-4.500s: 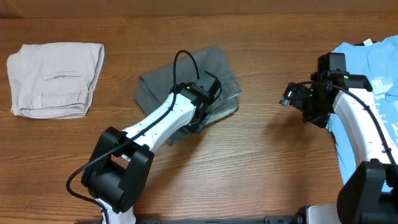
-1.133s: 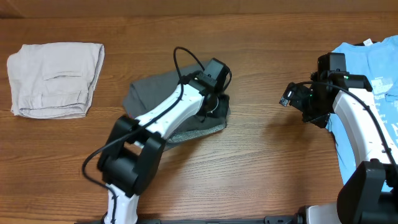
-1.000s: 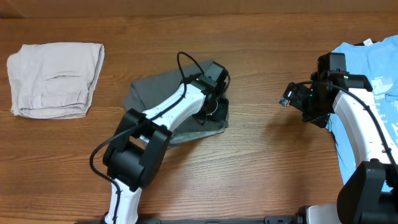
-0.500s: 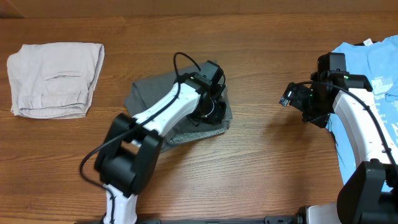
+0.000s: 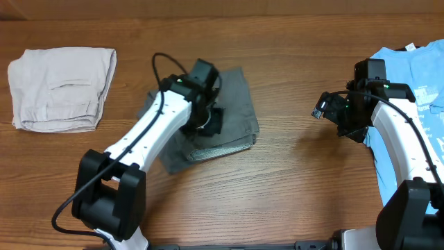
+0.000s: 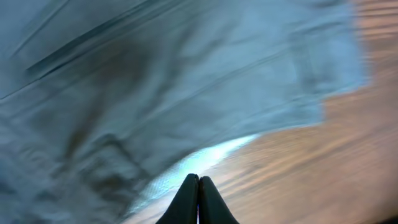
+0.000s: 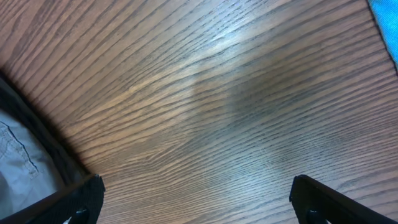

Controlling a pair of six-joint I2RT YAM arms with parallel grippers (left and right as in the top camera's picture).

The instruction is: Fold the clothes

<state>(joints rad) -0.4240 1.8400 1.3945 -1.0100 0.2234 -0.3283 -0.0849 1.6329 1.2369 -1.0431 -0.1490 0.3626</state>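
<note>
My left pincer (image 6: 199, 190) is clenched tight, fingertips pressed together with, as far as the blurred wrist view lets me judge, no cloth between them. It hangs over the dark-grey shorts (image 5: 236, 104), which lie folded in the middle of the tabletop (image 5: 291, 194). My right pincer (image 7: 196, 190) stands released, jaws wide over bare wood, near the light-blue T-shirt (image 5: 416, 69). A beige garment (image 5: 62, 87) lies far left.

The whole table (image 5: 291, 201) is seen straight down from overhead, the dark-grey shorts (image 5: 239, 97) are viewed close and blurred from the left wrist, shared with overhead, and bare wood is viewed close from the right wrist.
</note>
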